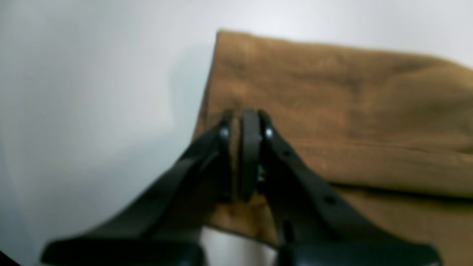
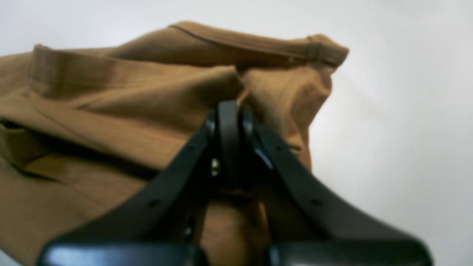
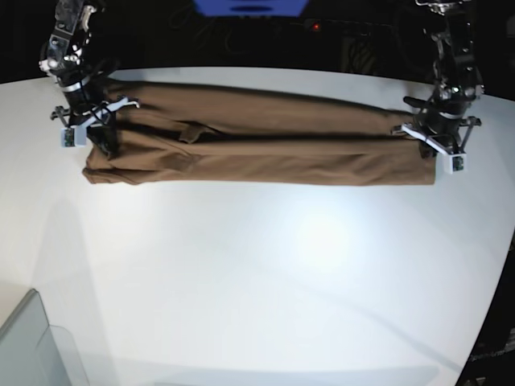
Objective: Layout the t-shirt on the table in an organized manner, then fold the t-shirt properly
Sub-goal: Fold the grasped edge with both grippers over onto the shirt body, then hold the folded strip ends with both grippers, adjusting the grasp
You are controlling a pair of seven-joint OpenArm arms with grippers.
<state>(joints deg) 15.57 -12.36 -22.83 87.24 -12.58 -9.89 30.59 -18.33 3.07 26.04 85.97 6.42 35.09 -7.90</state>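
Plain med-brown short-sleeved cloth t-shirt (image 3: 257, 145) lies on the big smooth white matte desk (image 3: 265, 273), folded lengthwise into a long narrow band w/ a fold line running along its middle. All places below are given vs. the shirt.

Left claw (image 1: 244, 147), black, sits at the shirt's end on the base view's right. Its jaws are pressed together, pinching the cloth edge near the corner; a thin strip of brown shows between the fingers (image 1: 251, 147). Rest of the shirt spreads away from that claw, bare white desk on the other side.

Right claw (image 2: 229, 136), also black, sits at the opposite end of the shirt, base view's left. It's clamped on a bunched ridge of fabric; hemmed sleeve edge lies just beyond the tips, more folds beside it.

Wrist views are blurry, so finer detail can't be told. Grey translucent bin corner (image 3: 36, 346) sits well apart from the shirt, at the desk's near edge.
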